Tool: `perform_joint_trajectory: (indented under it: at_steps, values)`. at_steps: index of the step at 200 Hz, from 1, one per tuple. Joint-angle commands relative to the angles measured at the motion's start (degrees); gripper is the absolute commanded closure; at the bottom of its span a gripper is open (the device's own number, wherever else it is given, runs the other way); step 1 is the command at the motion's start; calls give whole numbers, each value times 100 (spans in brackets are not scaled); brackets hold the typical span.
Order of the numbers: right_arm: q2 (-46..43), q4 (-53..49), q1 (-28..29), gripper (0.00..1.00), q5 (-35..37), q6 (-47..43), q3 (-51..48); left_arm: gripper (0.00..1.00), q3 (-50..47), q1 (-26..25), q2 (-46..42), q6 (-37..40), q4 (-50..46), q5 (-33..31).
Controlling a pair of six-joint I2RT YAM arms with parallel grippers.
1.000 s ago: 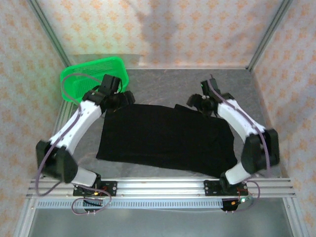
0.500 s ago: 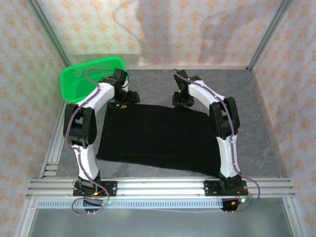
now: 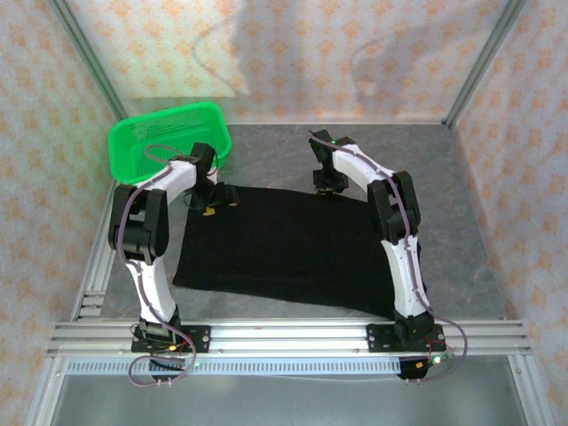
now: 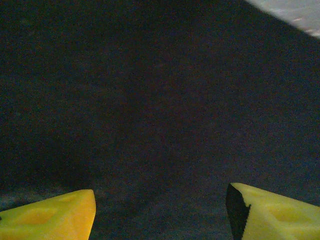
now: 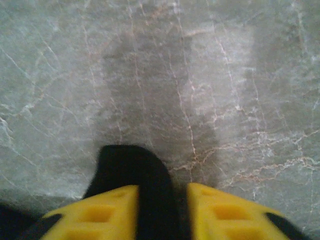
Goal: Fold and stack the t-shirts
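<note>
Right gripper (image 5: 162, 200): narrow, closing on far edge of black t-shirt (image 3: 293, 244) spread flat mid-table. Left gripper (image 4: 160, 195): wide, over cloth at far-left corner, gripping nothing. Expect skewed fold or dragged cloth on one-sided lift. Keep clear of green basket (image 3: 151, 142); use bare table (image 5: 210, 75) beyond.

green mesh basket (image 3: 142, 133): table's far-left corner | grey marbled table (image 3: 461, 231) | aluminium rail (image 3: 293, 335): near edge

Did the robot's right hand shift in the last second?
Yes. The right hand went left, toward the green basket, now closing on the black t-shirt's far edge.
</note>
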Motion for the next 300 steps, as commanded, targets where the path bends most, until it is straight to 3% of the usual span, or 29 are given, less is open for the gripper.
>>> perform_joint_trajectory:
  at_steps: [1,63,132,176,239,300]
  values:
    - [199,-193,-21,80,383,-40,229,29,-249,114,-118,186,151,-81]
    - [-100,97,-41,88,1200,35,699,30,-703,179,-176,327,214,-209]
    - [-522,516,-30,93,1940,208,548,30,-819,222,-163,329,227,-287]
    - [-1277,1261,26,94,2106,560,-320,30,-823,232,-146,321,229,-278]
    - [-2102,1491,409,94,1350,1190,-1682,30,-871,230,-127,246,288,-269]
    - [-2872,1579,1267,93,2393,1504,-2533,30,-838,230,-77,215,275,-243]
